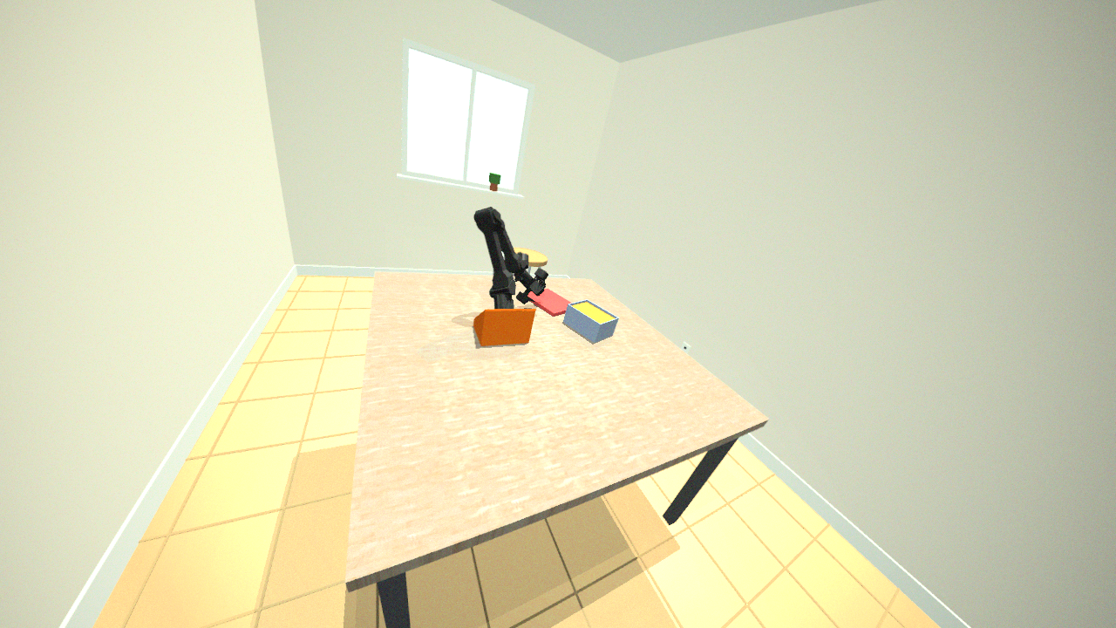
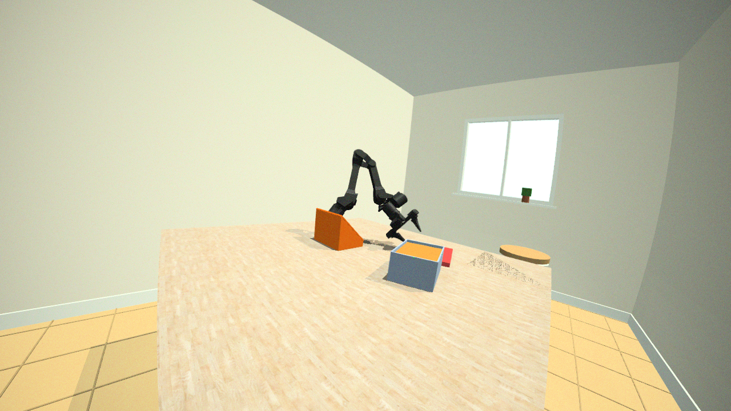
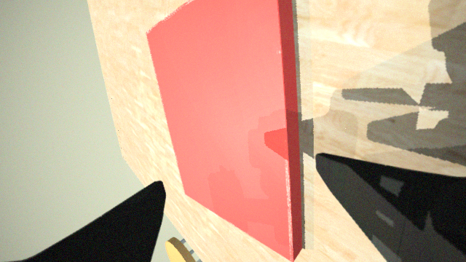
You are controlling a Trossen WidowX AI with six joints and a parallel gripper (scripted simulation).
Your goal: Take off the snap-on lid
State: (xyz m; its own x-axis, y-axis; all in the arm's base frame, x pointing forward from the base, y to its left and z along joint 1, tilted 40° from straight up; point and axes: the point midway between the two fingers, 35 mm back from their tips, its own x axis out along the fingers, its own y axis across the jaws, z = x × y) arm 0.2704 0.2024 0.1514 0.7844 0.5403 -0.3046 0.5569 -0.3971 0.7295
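The red lid [image 1: 552, 302] [image 2: 448, 258] [image 3: 226, 91] lies flat on the table [image 1: 546, 406] [image 2: 281, 317], off the box, with its smooth face up. It is partly hidden behind the box in the exterior view. The blue-grey storage box [image 1: 585, 326] [image 2: 411, 270] stands upright and uncovered near the lid, with a yellow-orange surface showing inside its rim. My gripper [image 1: 535, 287] [image 2: 411, 235] [image 3: 241, 174] is open and empty, tilted down just above the lid's edge nearer the arm. In the wrist view its fingers stand wide apart, one to each side of the lid.
An orange wedge-shaped block [image 1: 506, 328] [image 2: 326, 229] stands on the table close to the arm's base, left of the box. A round stool [image 1: 534, 256] [image 2: 525, 254] [image 3: 176, 251] stands beyond the table's far edge. The lid lies between the box and that edge.
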